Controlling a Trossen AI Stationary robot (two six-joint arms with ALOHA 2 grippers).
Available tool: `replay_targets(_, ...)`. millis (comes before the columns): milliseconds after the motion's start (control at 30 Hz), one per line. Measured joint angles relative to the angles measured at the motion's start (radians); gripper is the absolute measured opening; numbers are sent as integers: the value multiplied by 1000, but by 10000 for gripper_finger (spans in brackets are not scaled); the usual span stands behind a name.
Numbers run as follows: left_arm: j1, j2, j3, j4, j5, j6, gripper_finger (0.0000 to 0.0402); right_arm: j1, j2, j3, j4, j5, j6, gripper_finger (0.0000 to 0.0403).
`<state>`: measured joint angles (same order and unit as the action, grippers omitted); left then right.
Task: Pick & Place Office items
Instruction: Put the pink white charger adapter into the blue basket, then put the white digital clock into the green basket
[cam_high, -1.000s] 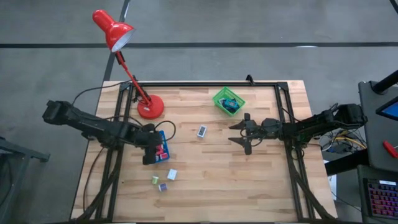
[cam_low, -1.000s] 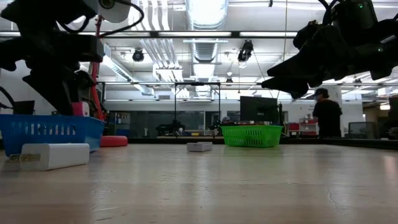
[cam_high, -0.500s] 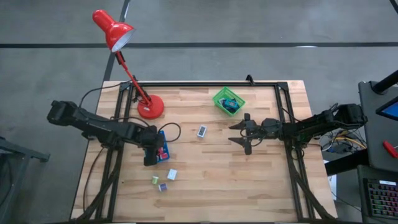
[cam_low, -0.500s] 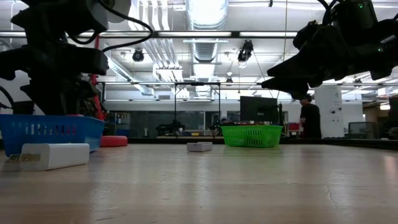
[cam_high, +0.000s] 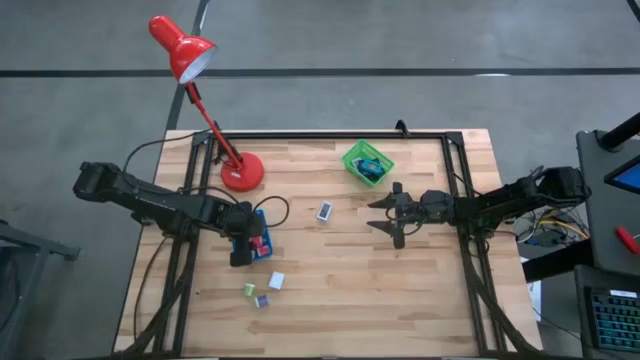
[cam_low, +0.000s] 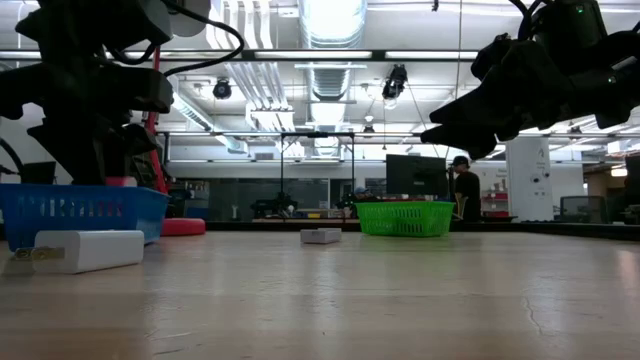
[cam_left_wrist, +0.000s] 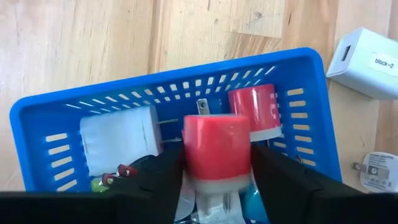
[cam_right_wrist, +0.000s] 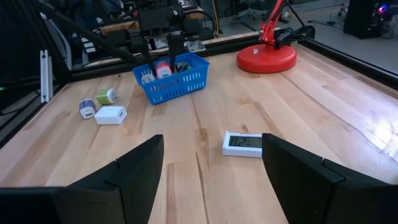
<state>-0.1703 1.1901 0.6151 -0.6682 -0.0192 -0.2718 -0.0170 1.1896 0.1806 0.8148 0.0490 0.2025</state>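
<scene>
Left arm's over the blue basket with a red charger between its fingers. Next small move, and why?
Probably open wider and lift straight up. The left gripper sits over the blue basket, with the red-capped charger between its fingers above the other pieces. White charger on the table looks like the next pick.

Overhead, table-level, two wrist views; basket (cam_left_wrist: 37, 118) perhaps shared.

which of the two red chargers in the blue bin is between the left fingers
The nearer red charger, centred between the left fingers; the other red charger sits beyond it, toward the blue bin wall.
</scene>
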Motion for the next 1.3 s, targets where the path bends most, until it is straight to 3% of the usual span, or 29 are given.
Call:
replay_targets(133, 0, -5, 0, 3, -3, 4, 205, 0, 0, 0, -6, 0, -2, 263)
replay_targets(567, -1, -131, 2, 12, -23, 32, 201, 0, 1, 0, -120, 3, -73, 263)
replay_targets(867, -2, -267, 2, 177, -101, 126, 201, -1, 1, 43, -141, 35, -153, 263)
replay_targets(1133, -3, -300, 2, 359, -102, 217, 201, -1, 13, 267, -536, 266, -389, 273)
replay_targets(1300, -3, -292, 2, 400, -105, 255, 201, -2, 85, 416, -679, 265, -419, 264)
